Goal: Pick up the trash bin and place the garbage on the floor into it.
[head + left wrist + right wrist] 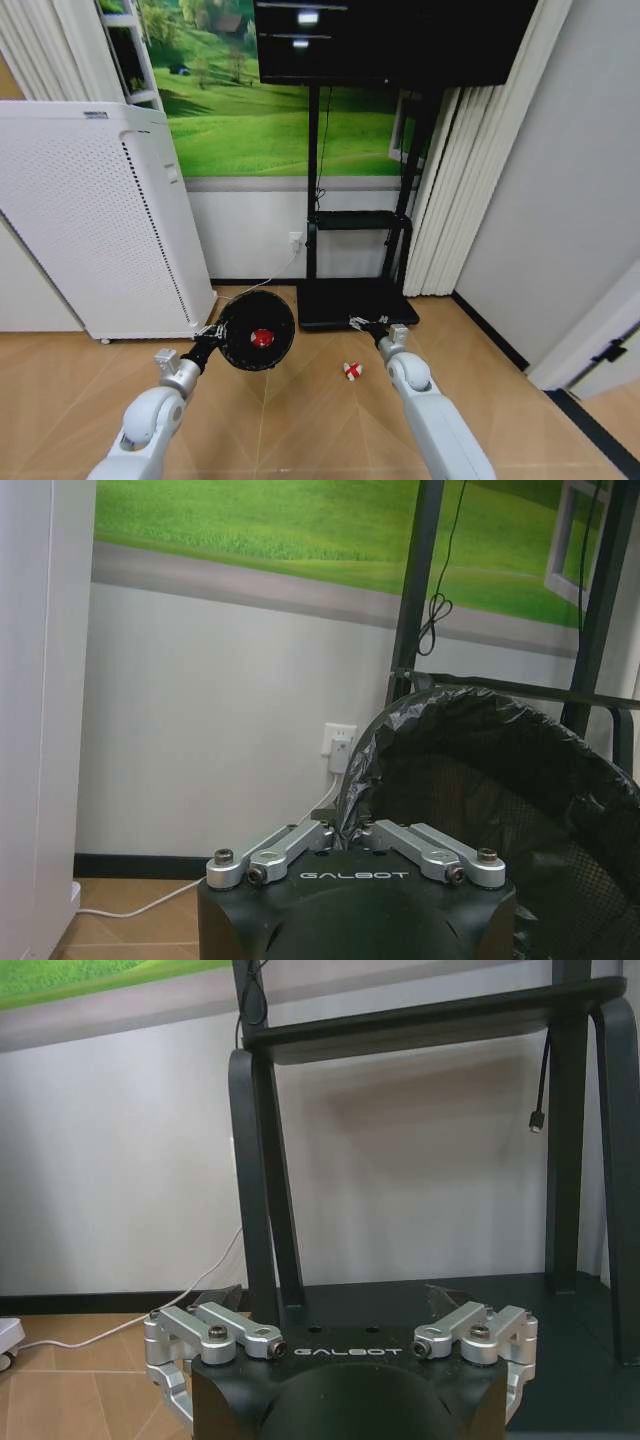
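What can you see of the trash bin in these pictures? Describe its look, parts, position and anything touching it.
The trash bin is a small, round, black wire-mesh basket lined with a dark plastic bag whose edge folds over the rim. The left gripper is shut on the rim and holds the bin off the wooden floor, its mouth tilted up toward the head camera. A red piece of garbage lies inside on the bottom. The bin hangs in front of the wall, between the white appliance and the black stand.
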